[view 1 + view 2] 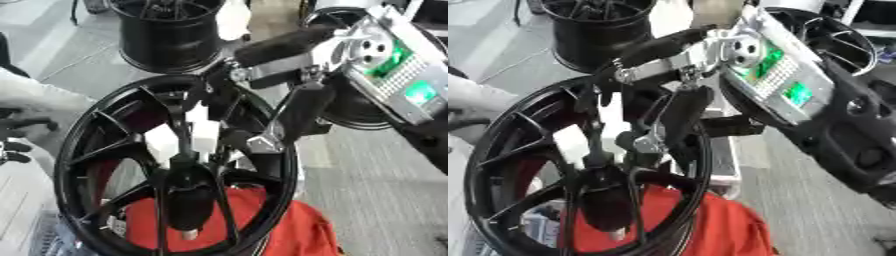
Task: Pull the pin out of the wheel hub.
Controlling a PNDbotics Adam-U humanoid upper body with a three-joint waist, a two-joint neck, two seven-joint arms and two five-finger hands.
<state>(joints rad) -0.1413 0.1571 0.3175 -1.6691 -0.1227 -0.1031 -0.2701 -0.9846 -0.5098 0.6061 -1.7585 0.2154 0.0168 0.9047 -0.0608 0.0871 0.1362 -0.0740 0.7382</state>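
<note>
While the black wheel hub (175, 165) lies face up at six o'clock, the right hand (293, 85) reaches in from two o'clock, its fingers (302, 112) spread wide near its centre; whether they hold the pin I cannot tell.

wheel hub (96, 150): black, spoked, lying face up | pin (188, 234): pale tip below centre
</note>
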